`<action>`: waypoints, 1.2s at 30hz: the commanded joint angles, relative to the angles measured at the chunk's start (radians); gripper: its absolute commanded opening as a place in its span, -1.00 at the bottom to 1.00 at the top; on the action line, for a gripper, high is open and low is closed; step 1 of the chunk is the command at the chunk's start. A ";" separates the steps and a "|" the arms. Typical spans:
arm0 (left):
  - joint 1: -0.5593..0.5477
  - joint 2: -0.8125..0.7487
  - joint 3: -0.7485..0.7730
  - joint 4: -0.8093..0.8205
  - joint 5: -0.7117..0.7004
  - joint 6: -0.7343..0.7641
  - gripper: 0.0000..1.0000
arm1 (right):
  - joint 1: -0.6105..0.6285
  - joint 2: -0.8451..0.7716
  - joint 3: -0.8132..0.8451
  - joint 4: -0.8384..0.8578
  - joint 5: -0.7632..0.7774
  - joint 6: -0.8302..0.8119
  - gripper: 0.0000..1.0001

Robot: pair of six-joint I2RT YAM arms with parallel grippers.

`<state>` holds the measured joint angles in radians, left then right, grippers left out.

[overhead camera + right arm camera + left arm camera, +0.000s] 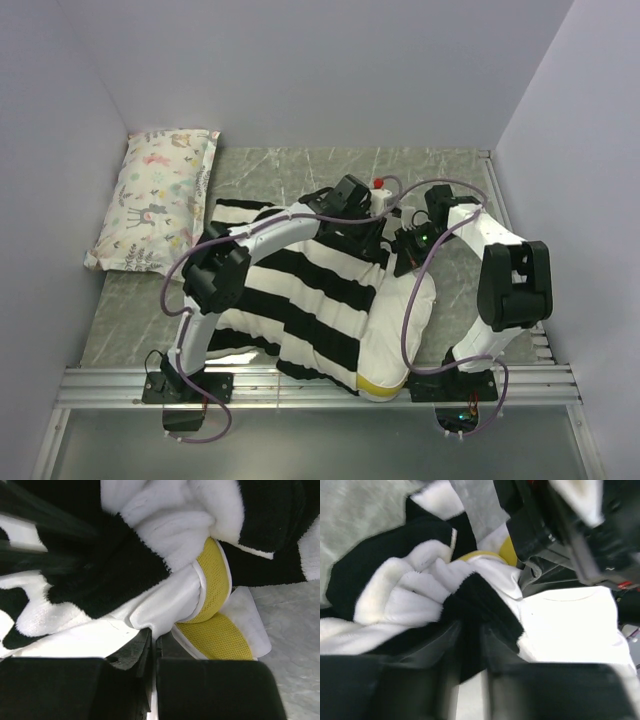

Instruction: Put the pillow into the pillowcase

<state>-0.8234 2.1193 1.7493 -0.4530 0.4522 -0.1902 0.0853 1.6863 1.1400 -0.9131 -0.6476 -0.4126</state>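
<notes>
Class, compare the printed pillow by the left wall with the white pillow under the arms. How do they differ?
The printed pillow carries a pastel pattern; the white pillow is plain with a yellow band. The printed pillow lies bare; the white pillow is partly inside the striped pillowcase. Both rest on the table.

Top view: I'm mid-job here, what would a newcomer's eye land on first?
The striped pillowcase sprawled mid-table, the cream pillow showing along its right side with a yellow band at the near edge. At its far end the left gripper is slightly open over black pillowcase pile and the right gripper pinches the pillow's white cover. A floral pillow lies apart in the far left corner.
</notes>
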 commanded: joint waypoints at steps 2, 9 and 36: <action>0.059 -0.131 0.016 -0.003 -0.073 -0.040 0.02 | 0.022 -0.065 -0.037 0.049 -0.067 0.006 -1.00; 0.150 -0.108 -0.013 -0.104 -0.381 0.106 0.45 | 0.022 -0.091 -0.042 0.054 -0.073 0.017 -1.00; -0.131 -0.071 -0.005 0.144 0.099 -0.239 -0.97 | 0.087 -0.069 -0.025 0.123 -0.075 0.092 -1.00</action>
<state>-0.8333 2.1777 1.7927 -0.4938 0.2760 -0.2653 0.1482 1.6352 1.0985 -0.9550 -0.6361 -0.3416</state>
